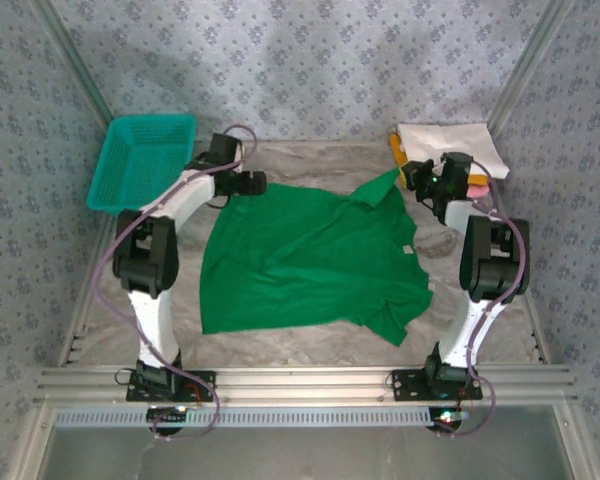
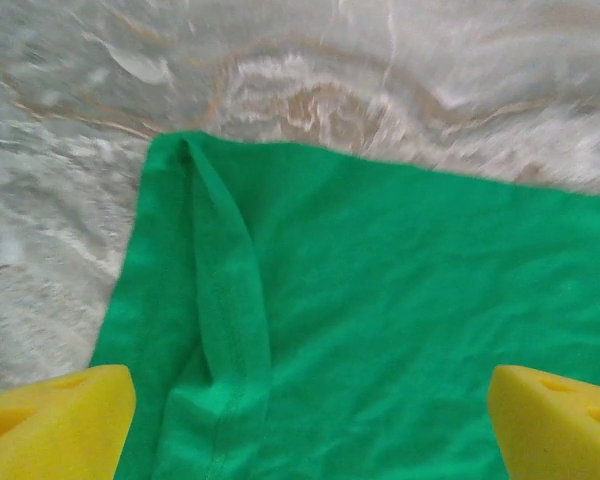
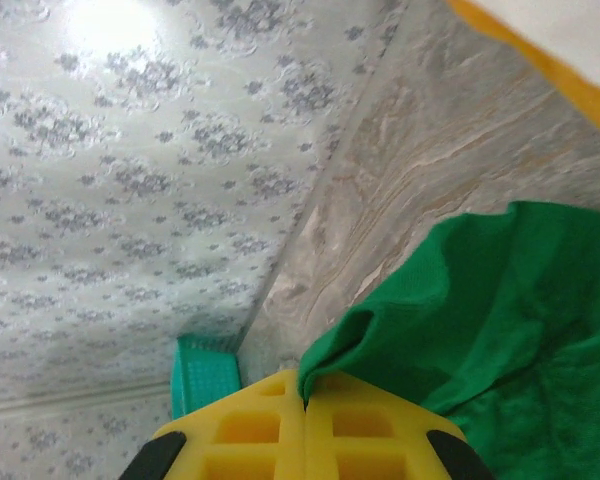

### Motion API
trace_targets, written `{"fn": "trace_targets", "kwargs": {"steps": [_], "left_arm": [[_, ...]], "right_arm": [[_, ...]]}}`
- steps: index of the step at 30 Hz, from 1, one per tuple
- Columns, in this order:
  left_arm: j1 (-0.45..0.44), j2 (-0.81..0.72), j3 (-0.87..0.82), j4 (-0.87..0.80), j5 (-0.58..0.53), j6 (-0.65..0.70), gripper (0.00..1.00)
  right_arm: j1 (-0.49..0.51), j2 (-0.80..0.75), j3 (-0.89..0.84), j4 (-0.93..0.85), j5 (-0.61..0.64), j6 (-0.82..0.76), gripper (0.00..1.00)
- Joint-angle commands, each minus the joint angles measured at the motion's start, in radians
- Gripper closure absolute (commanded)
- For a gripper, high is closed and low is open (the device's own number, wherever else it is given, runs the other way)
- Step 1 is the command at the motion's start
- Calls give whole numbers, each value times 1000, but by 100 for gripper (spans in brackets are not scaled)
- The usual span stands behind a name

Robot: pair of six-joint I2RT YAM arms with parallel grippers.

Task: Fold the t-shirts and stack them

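Lying spread on the grey marbled table [image 1: 310,347], a plain bright green cloth t-shirt [image 1: 310,260] is clamped at its far corner by the right gripper [image 3: 305,405]; the left gripper [image 2: 310,415] hovers above it, jaws wide apart.

Light: bright, soft and even, from overhead
Shadows: faint, soft-edged on the table [image 1: 310,345]
Glare: white hotspot on the patterned wall [image 3: 105,25]
Blur: left wrist view smears the tabletop; green t-shirt [image 2: 380,300] slightly soft
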Motion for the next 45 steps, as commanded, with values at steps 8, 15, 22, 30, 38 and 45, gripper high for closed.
{"fn": "trace_targets", "kwargs": {"steps": [8, 15, 22, 30, 38, 45], "left_arm": [[27, 340, 441, -184, -112, 56, 14], [30, 416, 557, -215, -192, 49, 58], [21, 454, 606, -298, -133, 47, 27], [44, 478, 614, -301, -184, 43, 85], [47, 330, 561, -301, -266, 89, 100], [84, 123, 394, -226, -266, 141, 100]], "right_arm": [[0, -54, 58, -111, -37, -58, 100], [-9, -68, 49, -116, -37, -55, 100], [-27, -77, 39, -110, -32, -51, 100], [-31, -82, 38, -97, -38, -34, 100], [-51, -131, 39, -121, -29, -46, 100], [-94, -228, 36, -129, -21, -56, 100]]}}
